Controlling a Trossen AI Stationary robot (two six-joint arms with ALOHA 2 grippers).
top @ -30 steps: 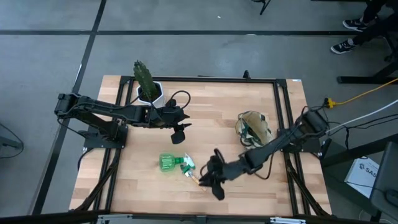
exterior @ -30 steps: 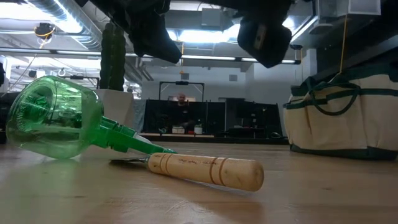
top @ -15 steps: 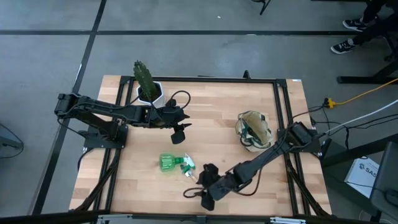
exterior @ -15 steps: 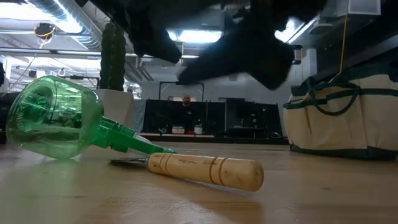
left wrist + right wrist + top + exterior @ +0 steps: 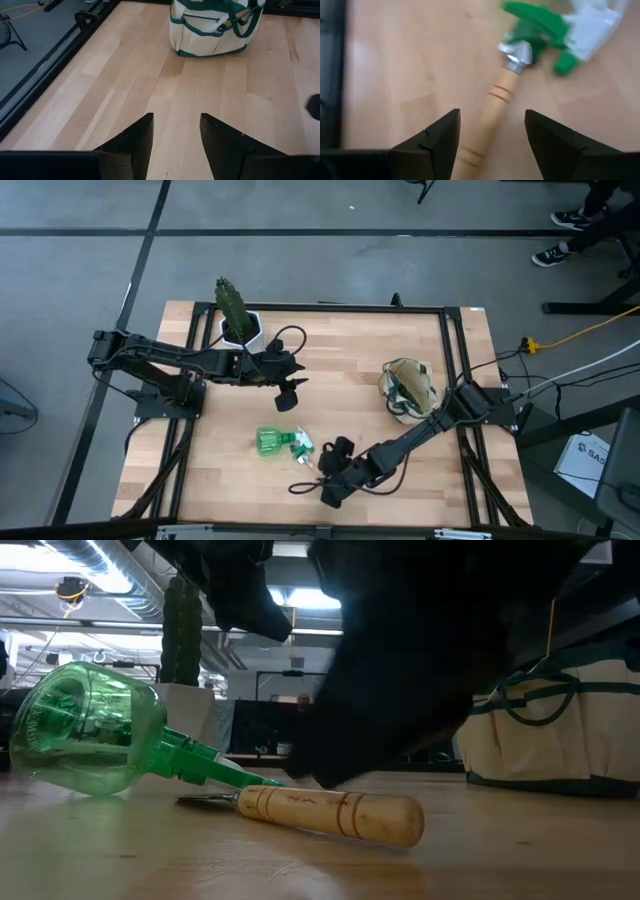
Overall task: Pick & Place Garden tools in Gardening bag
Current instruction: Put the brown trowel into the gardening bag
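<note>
A thin wooden-handled tool (image 5: 330,812) lies flat on the table near the front edge, its metal end (image 5: 518,54) at the spray head of a green spray bottle (image 5: 270,442) that lies on its side. My right gripper (image 5: 491,114) is open and low over the handle (image 5: 492,107), one finger on each side, not touching it. My left gripper (image 5: 176,125) hangs open above the table's middle left. The cream bag (image 5: 408,390) with green trim stands upright on the right.
A cactus in a white pot (image 5: 238,322) stands at the far left corner. A black frame rail (image 5: 455,360) runs along the table's edges. Bare wood lies between the bag (image 5: 210,25) and my left gripper.
My right gripper has dropped toward the table, tipping further down. It now straddles the wooden handle. The tool and the bottle have not moved.
</note>
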